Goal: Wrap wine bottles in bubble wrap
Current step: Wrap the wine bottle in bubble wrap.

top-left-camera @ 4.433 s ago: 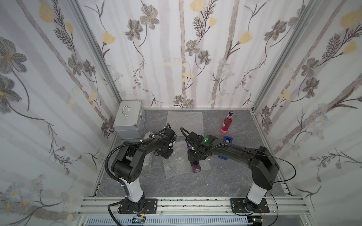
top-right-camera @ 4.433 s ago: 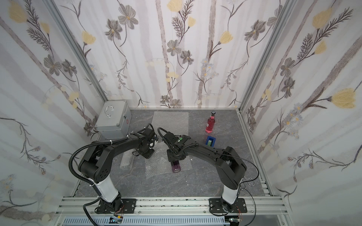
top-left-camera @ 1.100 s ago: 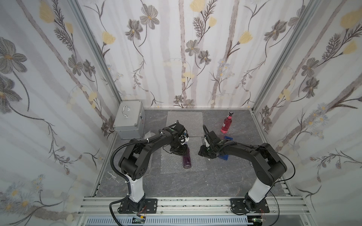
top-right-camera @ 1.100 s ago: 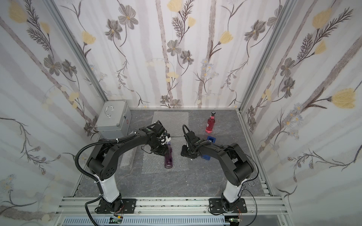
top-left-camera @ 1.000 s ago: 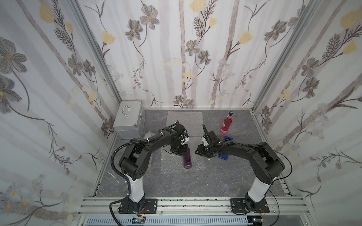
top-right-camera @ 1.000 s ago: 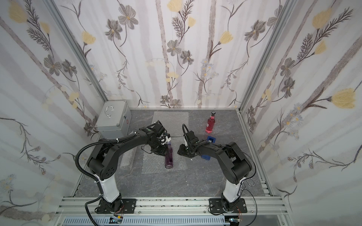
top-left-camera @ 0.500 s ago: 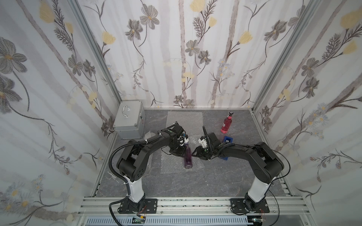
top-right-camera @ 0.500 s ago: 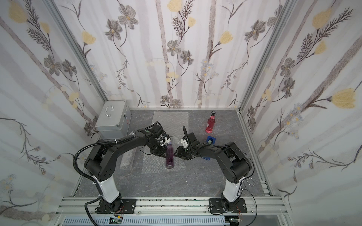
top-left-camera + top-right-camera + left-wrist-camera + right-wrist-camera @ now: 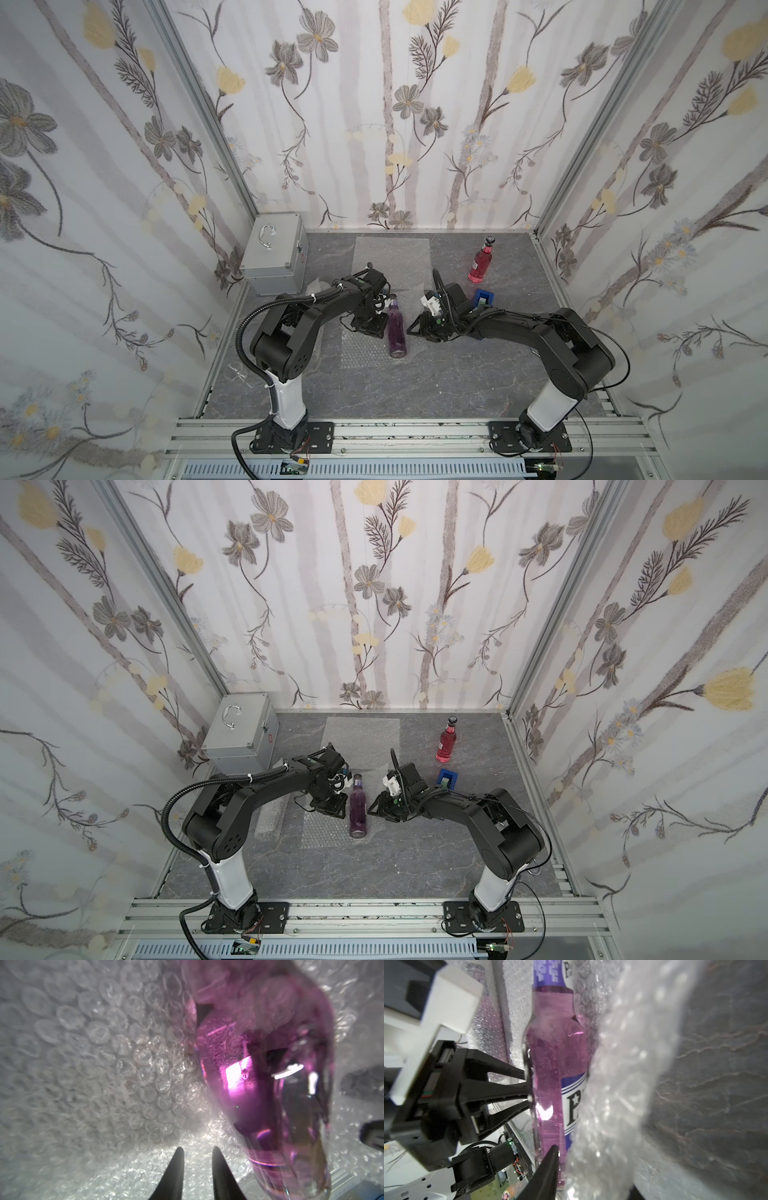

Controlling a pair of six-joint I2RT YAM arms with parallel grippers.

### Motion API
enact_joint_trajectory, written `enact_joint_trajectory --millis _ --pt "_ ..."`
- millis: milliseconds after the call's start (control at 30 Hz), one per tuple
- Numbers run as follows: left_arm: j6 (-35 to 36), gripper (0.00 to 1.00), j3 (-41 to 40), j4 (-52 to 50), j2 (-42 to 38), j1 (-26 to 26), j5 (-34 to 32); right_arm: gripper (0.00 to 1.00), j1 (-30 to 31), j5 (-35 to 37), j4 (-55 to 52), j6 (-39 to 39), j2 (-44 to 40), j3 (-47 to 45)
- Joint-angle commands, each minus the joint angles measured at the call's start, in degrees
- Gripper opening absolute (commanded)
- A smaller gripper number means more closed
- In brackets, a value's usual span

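Observation:
A purple wine bottle (image 9: pixel 395 328) (image 9: pixel 358 808) lies on a bubble wrap sheet (image 9: pixel 361 351) mid-table, cap toward the back. My left gripper (image 9: pixel 383 331) (image 9: pixel 197 1148) is low at the bottle's left side, jaws a little apart with only wrap behind them. In the right wrist view its fingertips (image 9: pixel 527 1093) touch the glass (image 9: pixel 550 1059). My right gripper (image 9: pixel 412 330) (image 9: pixel 591 1161) is at the bottle's right side. The sheet's right edge (image 9: pixel 623 1084) bulges up between its jaws, hiding one finger. A red-pink bottle (image 9: pixel 481 262) stands at the back right.
A silver case (image 9: pixel 274 257) sits at the back left, and a blue tape dispenser (image 9: pixel 484 297) is behind my right arm. A second flat sheet (image 9: pixel 390 257) lies at the back. A rolled bubble-wrap bundle (image 9: pixel 270 816) lies under my left arm.
My right gripper sank a little and turned beside the bottle, its jaws narrowed, and the sheet's right edge rose against the bottle. The left gripper moved right, up to the bottle.

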Motion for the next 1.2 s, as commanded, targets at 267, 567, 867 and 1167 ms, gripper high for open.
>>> enact_joint_trajectory --millis 267,567,867,1167 --pt "-0.83 0.27 0.34 -0.95 -1.83 0.35 0.39 0.03 2.43 1.35 -2.5 0.47 -0.9 2.81" --pt "-1.64 0.28 -0.87 0.47 -2.98 1.54 2.41 0.24 6.97 3.31 -7.12 -0.41 3.5 10.87" --pt "-2.57 0.35 -2.21 -0.03 -6.64 4.92 2.3 0.34 10.41 3.37 -8.6 -0.68 8.06 15.73" --pt "-7.17 0.68 -4.41 4.31 -13.47 12.59 11.98 0.35 11.04 3.7 -8.92 -1.03 9.29 15.65"
